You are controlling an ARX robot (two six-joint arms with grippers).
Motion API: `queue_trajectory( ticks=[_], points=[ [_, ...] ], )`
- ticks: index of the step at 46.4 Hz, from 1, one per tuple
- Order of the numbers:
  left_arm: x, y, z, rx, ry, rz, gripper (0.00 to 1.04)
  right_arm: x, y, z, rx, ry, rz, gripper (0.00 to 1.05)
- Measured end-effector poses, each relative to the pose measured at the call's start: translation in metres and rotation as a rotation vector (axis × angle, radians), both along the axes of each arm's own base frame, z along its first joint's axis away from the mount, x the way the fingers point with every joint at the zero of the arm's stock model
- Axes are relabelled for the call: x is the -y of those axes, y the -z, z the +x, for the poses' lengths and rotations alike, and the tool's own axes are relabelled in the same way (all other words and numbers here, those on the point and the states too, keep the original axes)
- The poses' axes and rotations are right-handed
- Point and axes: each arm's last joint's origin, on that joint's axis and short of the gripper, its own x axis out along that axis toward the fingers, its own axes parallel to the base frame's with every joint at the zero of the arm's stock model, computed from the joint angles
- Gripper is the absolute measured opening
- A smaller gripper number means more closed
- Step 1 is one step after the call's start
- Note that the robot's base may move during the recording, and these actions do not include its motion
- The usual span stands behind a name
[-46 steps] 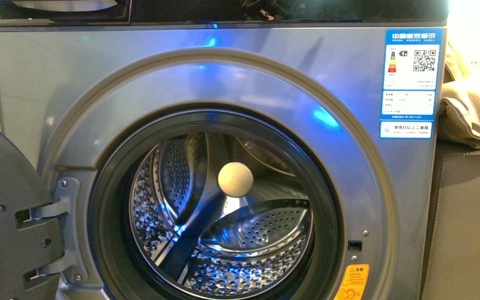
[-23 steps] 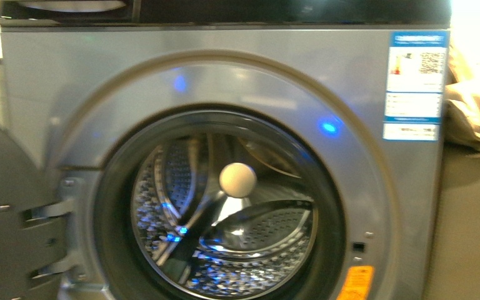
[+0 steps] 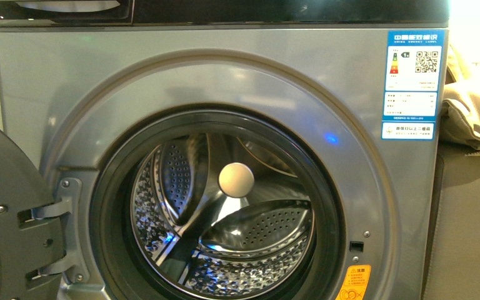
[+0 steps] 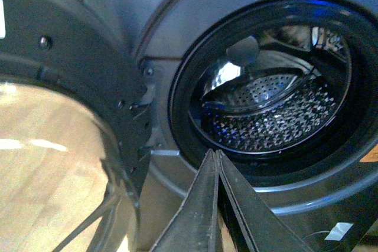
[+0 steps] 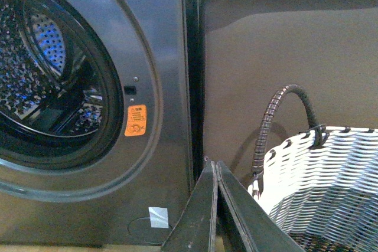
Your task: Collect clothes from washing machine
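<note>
Now | washing machine [image 3: 225, 81] faces camera, door [image 3: 3, 219] open | left claw [image 4: 216, 156], right claw [image 5: 214, 166] closed

What I can count from here

I see one washing machine [image 3: 225, 87] with one open door [image 3: 3, 219], one round cream hub [image 3: 236, 180] in its drum, two stickers, blue [image 3: 412, 84] and orange [image 3: 354, 282], one woven basket [image 5: 331, 181], and perhaps one beige fabric pile [image 3: 472, 112].

washing machine [image 3: 56, 81]: silver-grey front-loader, upright, round door [image 3: 3, 231] swung fully open to the left. perforated steel drum [image 3: 250, 250] exposed; clothes not discernible inside.
</note>
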Motion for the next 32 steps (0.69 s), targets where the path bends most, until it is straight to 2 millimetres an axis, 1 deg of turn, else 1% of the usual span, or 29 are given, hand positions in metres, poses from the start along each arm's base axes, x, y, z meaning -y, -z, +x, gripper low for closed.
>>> queue_trajectory(
  ticks=[6,10,14,24,29,32],
  points=[
    [-0.006,0.025,-0.003,-0.031,-0.008,0.005,0.04,0.000,0.006,0.000,-0.001,-0.001,0.000,0.02],
    [-0.009,0.036,-0.007,-0.023,0.000,0.004,0.04,0.000,0.010,0.000,0.000,0.000,0.000,0.02],
    [-0.018,0.045,-0.010,-0.019,0.003,0.003,0.04,0.000,0.013,0.000,0.004,0.000,0.000,0.02],
    [-0.020,0.059,-0.014,-0.020,-0.012,0.002,0.04,0.000,0.018,0.000,0.002,0.000,0.000,0.02],
    [-0.020,0.065,-0.016,-0.016,-0.013,0.002,0.04,0.000,0.028,0.000,0.005,0.000,0.000,0.02],
    [-0.020,0.067,-0.017,-0.014,-0.013,0.003,0.04,0.000,0.029,0.000,0.002,0.000,0.000,0.02]
  ],
)
